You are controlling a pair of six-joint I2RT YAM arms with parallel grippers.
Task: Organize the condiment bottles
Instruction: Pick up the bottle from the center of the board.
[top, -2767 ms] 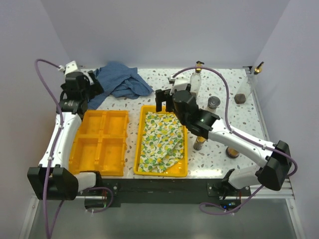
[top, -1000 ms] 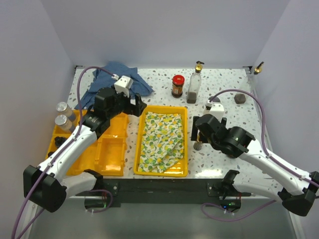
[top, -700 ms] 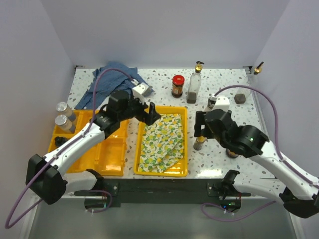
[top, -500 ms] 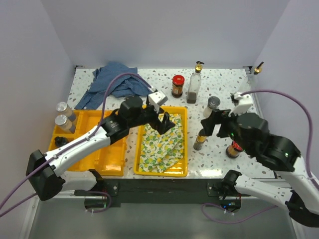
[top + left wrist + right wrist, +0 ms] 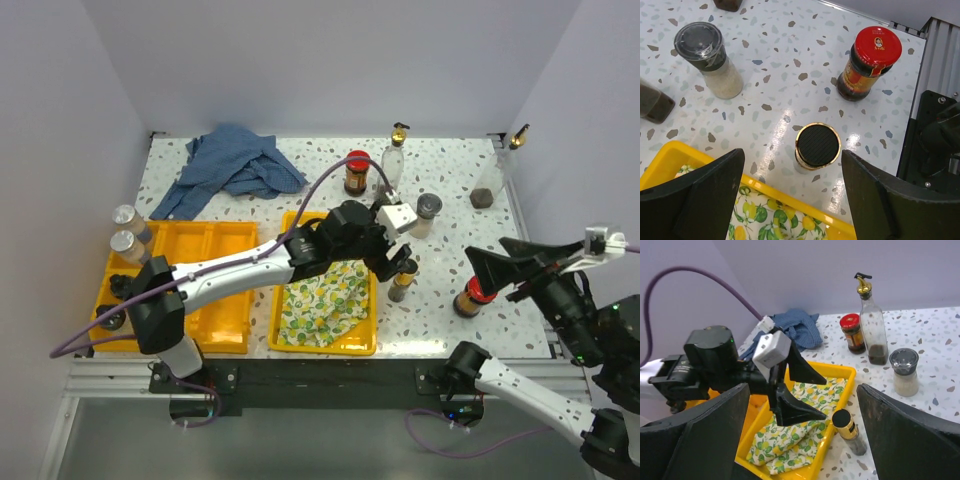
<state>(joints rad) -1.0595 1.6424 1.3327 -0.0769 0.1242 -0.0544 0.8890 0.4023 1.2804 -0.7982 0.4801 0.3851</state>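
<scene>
My left gripper [image 5: 791, 159] stood wide open and empty, directly above the black-capped spice shaker [image 5: 818, 146], which was upright on the table [image 5: 790, 65] just beside the yellow tray [image 5: 790, 202]. Judged: glass, rigid, light, slippery, breakable; take hold on the body below the cap. My right gripper [image 5: 804, 390] hung open, empty, well apart.

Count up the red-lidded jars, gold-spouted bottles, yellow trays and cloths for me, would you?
Red-lidded jars: 2
Gold-spouted glass bottles: 2
Yellow trays: 2
Cloths, one blue, one lemon-print: 2
Total: 8
</scene>
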